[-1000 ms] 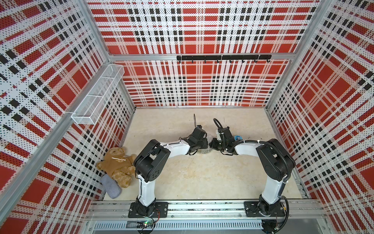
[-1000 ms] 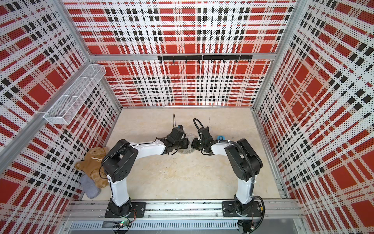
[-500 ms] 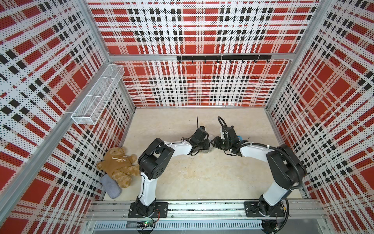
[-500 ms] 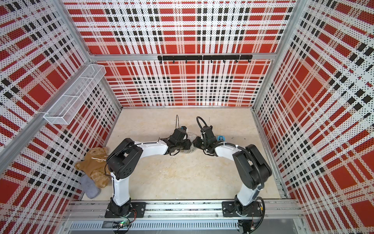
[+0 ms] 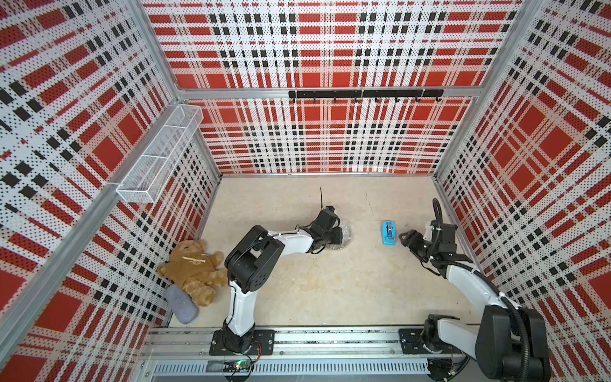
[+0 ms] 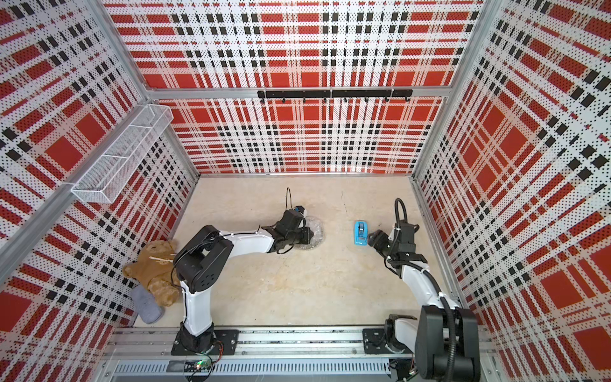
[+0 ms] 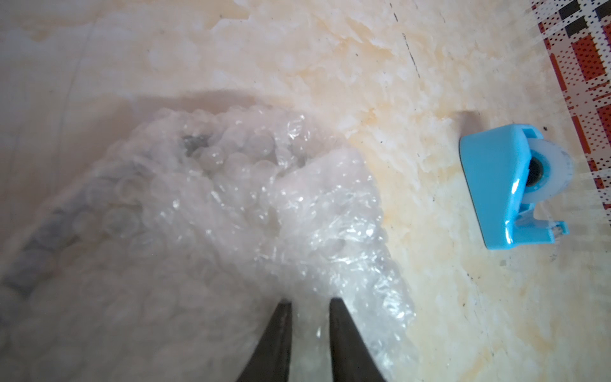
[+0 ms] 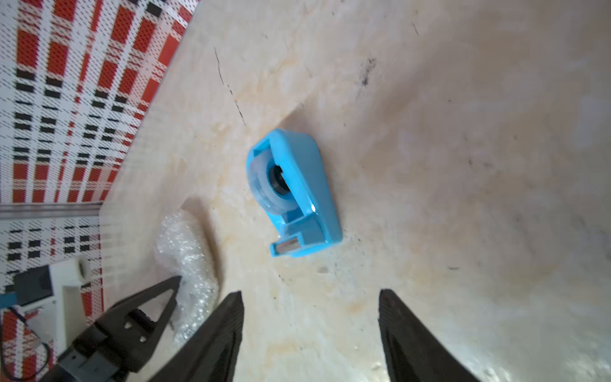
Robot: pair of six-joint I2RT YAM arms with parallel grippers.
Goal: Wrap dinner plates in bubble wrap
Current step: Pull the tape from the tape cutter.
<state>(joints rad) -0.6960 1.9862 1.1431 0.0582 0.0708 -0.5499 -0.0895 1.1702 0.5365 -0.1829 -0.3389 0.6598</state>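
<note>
Leftmost, a teddy bear (image 5: pixel 195 268) and a grey cloth (image 5: pixel 181 304) lie against the left edge of the bench (image 5: pixel 330 291) near its front corner, clear of the work. Toward the bench's middle, the left gripper (image 7: pixel 310 302) is clenched narrowly on a fold of the bubble wrap (image 7: pixel 231 205), which is bunched into a round bundle. Holding that fold presumably keeps the wrap from springing open. The dinner plate (image 7: pixel 36 258) sits inside the bundle, showing only as dark patches through the plastic, so the wrapping looks largely done and sealing seems the step in hand. Rightward, apart from the bundle, a blue tape dispenser (image 5: pixel 389 233) sits near the right edge. Just beside it the right gripper (image 8: pixel 310 292) hovers released, jaws wide and empty, aimed at the dispenser, probably to fetch tape.
</note>
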